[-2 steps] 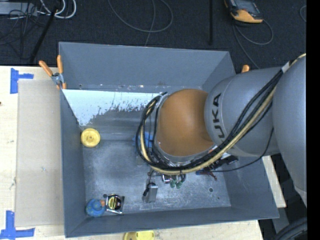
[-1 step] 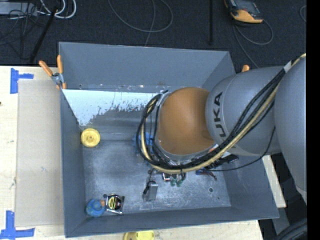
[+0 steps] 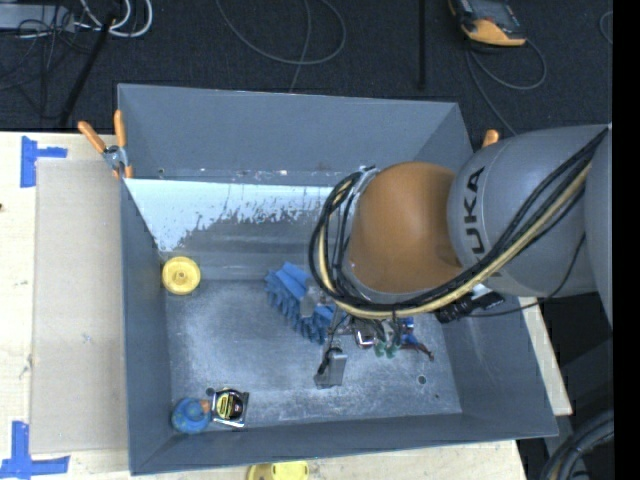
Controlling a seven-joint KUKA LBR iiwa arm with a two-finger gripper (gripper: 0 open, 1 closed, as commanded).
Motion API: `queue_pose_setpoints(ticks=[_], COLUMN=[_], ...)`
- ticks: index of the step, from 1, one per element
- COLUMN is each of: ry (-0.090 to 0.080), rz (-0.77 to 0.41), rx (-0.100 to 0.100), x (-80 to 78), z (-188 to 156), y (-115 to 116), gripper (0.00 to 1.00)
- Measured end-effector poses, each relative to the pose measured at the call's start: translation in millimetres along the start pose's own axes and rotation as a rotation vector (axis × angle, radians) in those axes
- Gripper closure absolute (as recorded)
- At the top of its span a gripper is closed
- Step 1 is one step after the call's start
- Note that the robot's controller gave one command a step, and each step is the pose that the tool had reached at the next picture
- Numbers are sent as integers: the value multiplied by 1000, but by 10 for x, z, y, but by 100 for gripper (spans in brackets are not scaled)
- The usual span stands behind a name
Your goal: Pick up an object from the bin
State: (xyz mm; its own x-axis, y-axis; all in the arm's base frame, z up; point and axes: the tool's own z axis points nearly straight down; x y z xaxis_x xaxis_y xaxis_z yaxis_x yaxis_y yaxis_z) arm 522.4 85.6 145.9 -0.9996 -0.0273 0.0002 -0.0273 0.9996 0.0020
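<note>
My grey arm [image 3: 540, 218] bears black KUKA lettering; an orange dome cover [image 3: 400, 233] caps my wrist, ringed by black and cream cables [image 3: 325, 248].

Grey metal bin [image 3: 250, 363]: four sloping walls down to a flat floor, scuffed and speckled white, palest along the foot of the back wall. On the floor near the back-left corner, a yellow round disc [image 3: 181, 275], lying flat, close to the left wall and well apart from everything else. About the middle of the floor, a blue toothed thing [image 3: 288, 287], comb-like or brush-like, set at a slant, its right end hidden. In the front-left corner, a blue round thing [image 3: 187, 415], and just beside it on the right, perhaps touching, a yellow-and-black tape measure [image 3: 229, 406], both close to the front wall.
</note>
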Motion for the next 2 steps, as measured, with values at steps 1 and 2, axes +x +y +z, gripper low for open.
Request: queue_pose_setpoints(ticks=[1,2], ry=[0,-3], rz=[5,16], rx=[3,2], x=[-75,-530], z=[6,234], y=[-554,-464], gripper=[0,0])
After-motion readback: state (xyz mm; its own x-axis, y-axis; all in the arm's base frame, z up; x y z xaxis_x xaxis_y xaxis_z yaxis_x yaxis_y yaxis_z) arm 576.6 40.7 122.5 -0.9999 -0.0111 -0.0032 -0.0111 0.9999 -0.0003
